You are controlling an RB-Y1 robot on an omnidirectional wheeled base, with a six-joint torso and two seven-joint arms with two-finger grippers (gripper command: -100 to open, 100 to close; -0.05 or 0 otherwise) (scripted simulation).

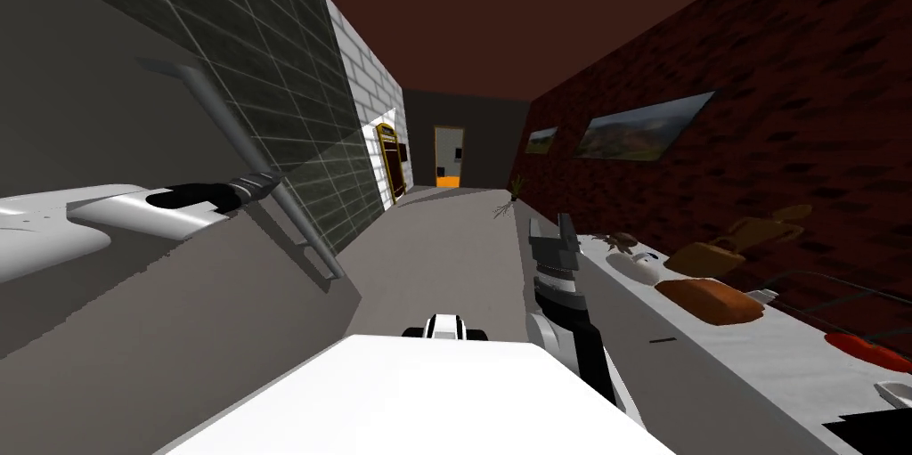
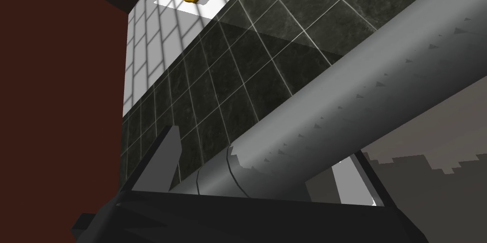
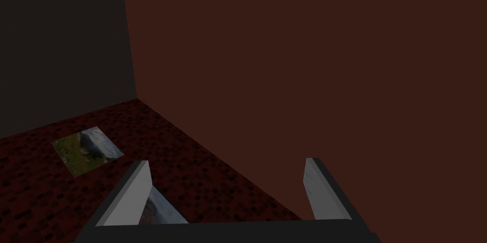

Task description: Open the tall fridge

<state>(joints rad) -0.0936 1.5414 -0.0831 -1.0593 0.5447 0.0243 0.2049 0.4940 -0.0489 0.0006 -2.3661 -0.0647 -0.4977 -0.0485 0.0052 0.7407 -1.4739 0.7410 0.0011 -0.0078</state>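
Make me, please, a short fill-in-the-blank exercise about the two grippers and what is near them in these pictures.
1. The left gripper has the long grey handle ___ its open fingers.
2. The right gripper holds ___; its fingers stand apart.
3. The wall beyond the handle is covered with dark ___.

Missing words: between; nothing; tiles.
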